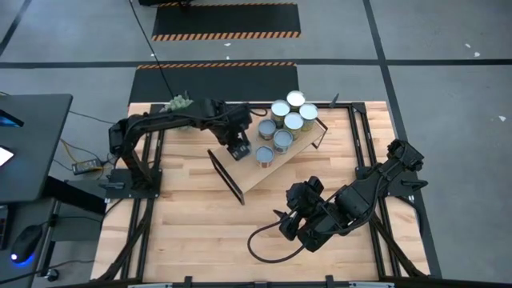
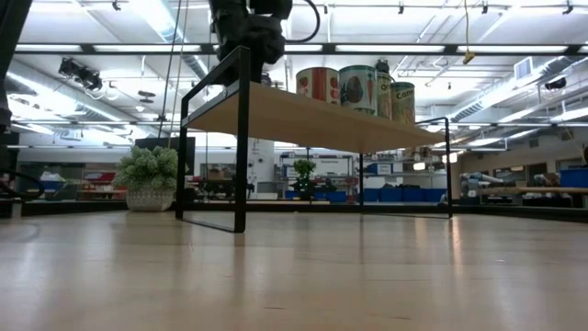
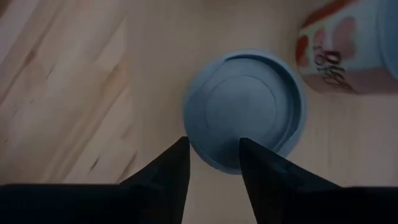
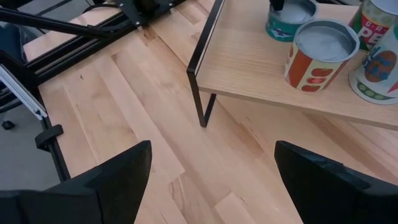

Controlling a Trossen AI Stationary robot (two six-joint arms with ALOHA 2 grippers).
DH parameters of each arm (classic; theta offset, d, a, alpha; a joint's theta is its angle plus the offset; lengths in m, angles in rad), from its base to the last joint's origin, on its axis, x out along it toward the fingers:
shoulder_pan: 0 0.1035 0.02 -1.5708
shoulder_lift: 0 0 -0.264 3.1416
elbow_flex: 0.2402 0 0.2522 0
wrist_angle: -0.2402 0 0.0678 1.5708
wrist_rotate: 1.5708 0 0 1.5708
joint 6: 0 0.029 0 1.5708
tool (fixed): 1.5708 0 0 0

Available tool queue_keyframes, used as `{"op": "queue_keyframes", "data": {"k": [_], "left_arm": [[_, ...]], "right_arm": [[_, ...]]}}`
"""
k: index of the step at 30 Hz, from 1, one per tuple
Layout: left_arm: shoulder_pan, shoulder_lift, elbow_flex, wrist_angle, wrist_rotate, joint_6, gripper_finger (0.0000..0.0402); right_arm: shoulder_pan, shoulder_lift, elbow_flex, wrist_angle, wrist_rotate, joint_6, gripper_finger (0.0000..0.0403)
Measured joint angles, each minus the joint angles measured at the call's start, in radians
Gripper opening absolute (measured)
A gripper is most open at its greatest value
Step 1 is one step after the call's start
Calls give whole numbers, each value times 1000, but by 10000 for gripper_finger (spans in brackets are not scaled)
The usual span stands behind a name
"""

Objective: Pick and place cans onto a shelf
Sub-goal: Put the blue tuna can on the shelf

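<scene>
Plant (image 1: 179, 103) sitting at the table's (image 1: 184, 232) far left corner, upper left of centre in the high view, just behind the left arm. Low view showing it left of the shelf's near black frame, well apart from the cans. A black cable (image 1: 268, 240) looping on the table at lower centre, beside the right arm.

Shelf (image 1: 256, 172) lying diagonally across the upper middle of the high view, near end toward lower left, far end toward upper right. Seven cans (image 1: 289, 122) standing upright on it, crowding the upper right half; only the lower left end of the board lying bare. One can (image 1: 265, 155) standing apart from the cluster, nearest the left gripper.

Left gripper (image 1: 240, 149) hanging over the shelf's left end, just left of that lone can. Left wrist view: a grey-blue can top (image 3: 244, 109) filling the centre, both fingers (image 3: 163, 173) slightly parted and pointing at its near rim, not closing on it. A second can with red lettering (image 3: 339, 59) lying at the upper right of that view.

Right gripper (image 1: 286, 221) waiting over the table at lower centre right, fingers (image 4: 118, 174) spread wide, nothing between them. Its wrist view showing the shelf's near frame (image 4: 202, 68) and more cans on the board at upper right.
</scene>
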Motion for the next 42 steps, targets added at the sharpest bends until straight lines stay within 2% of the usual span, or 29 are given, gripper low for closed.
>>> {"op": "queue_keyframes", "data": {"k": [4,8,19,23,30,34,38,42], "left_arm": [[-14,-7,2,4,10,-2,144],[-13,-21,1,0,-8,63,144],[-51,-36,1,15,-16,555,152],[-71,-35,1,19,-16,622,187],[-68,-34,1,12,-19,635,297],[-74,-34,1,8,-11,706,346],[-87,-33,1,15,-8,802,360],[-80,-30,1,51,-6,780,362]], "right_arm": [[0,0,0,6,0,0,348],[0,0,0,6,-1,2,348],[0,0,0,9,-1,1,348],[0,0,0,9,-1,8,348],[0,0,0,9,-3,20,348],[0,0,0,8,-7,26,348],[0,0,0,8,-7,27,348],[-1,0,0,8,-8,38,348]]}}
